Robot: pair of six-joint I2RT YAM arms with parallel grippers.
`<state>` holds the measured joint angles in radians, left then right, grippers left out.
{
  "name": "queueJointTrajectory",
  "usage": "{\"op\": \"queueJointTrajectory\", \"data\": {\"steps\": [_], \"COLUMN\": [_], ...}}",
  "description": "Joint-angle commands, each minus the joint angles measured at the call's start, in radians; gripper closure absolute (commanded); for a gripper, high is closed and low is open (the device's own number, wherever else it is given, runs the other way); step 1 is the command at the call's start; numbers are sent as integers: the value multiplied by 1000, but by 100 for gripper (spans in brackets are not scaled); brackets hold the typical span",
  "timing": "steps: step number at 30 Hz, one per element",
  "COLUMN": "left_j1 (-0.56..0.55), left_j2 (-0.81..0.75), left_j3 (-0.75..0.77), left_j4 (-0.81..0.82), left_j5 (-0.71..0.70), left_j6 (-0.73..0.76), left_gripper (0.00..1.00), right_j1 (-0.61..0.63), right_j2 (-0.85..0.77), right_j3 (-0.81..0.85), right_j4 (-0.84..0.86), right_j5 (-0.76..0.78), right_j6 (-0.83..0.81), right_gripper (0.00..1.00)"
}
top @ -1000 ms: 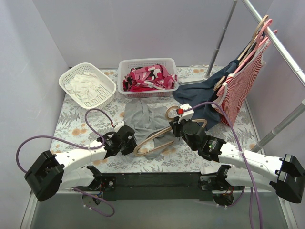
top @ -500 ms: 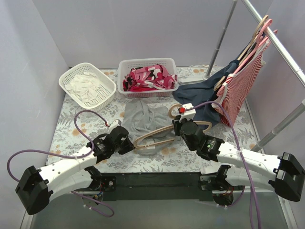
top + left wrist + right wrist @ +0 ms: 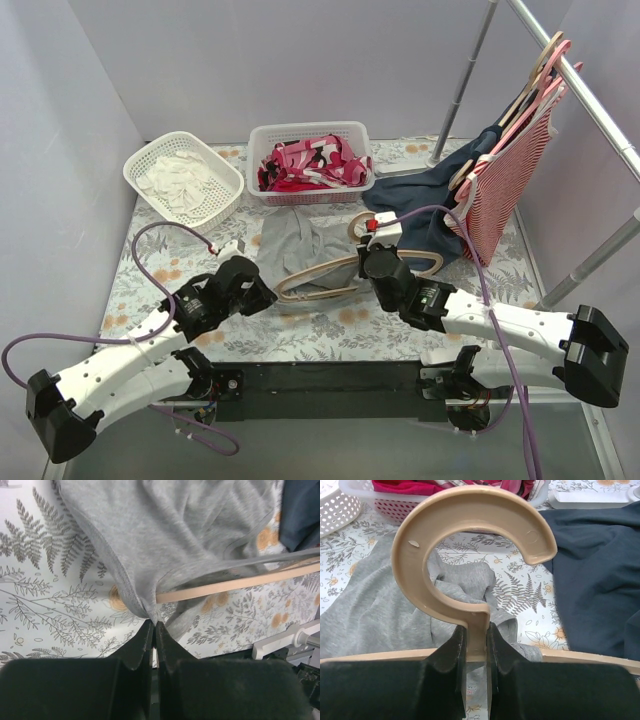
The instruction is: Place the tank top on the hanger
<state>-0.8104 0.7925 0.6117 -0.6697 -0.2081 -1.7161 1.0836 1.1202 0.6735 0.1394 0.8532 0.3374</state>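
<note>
Top external: item 1, tank top [image 3: 300, 240], grey, crumpled flat at centre of table [image 3: 330, 330], just in front of the basket of red clothes [image 3: 310, 160]; white basket [image 3: 185, 175] further left, navy garment [image 3: 420, 200] to the right. Item 2, hanger [image 3: 312, 276], tan, long axis running left-right across the near edge of the top, hook pointing away from the arm bases. Right gripper [image 3: 368, 262]: jaws clamped on the hanger neck just below the hook; right wrist view confirms, fingers either side of the stem, hook upright above them. Left gripper [image 3: 262, 295]: jaws fully together, pinching the near-left edge of the grey fabric; left wrist view shows the hem bunched into the fingertips [image 3: 150, 630]. Key relation: hanger's left shoulder end sits touching that pinched fold, bar disappearing under the cloth right beside the left fingers; can't tell if it is inside the garment or only beneath it. A strap runs parallel along the bar. Judgement: next step needs the left arm, being nearer, to draw the opening over that shoulder end while the right arm steadies the hanger; risk is fabric slipping off the end.
</note>
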Motion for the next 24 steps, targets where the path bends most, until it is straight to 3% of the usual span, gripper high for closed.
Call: {"op": "queueJointTrajectory", "data": {"steps": [1,6,15,19,22,24], "left_j1": [2,2,4,4,5,4], "left_j2": [22,80,177,234,295,312], "left_j3": [132,259,552,685,805,861], "left_j4": [-54,-88,-68,-65,-82,-64], "left_j5": [-85,-174,-155,-140,-126,-111], "left_j6": [61,139,300,371,398,438], "left_gripper": [100,100,100,99,90,71], "right_j1": [38,62,75,78,79,85], "right_j2": [4,-28,58,90,112,116], "right_j3": [51,73,216,352,458,550], "right_j4": [74,77,72,57,13,8], "right_j5": [49,21,10,1,4,10], "right_j6": [-18,-38,-147,-224,-293,-363], "right_gripper": [99,99,99,99,99,99]}}
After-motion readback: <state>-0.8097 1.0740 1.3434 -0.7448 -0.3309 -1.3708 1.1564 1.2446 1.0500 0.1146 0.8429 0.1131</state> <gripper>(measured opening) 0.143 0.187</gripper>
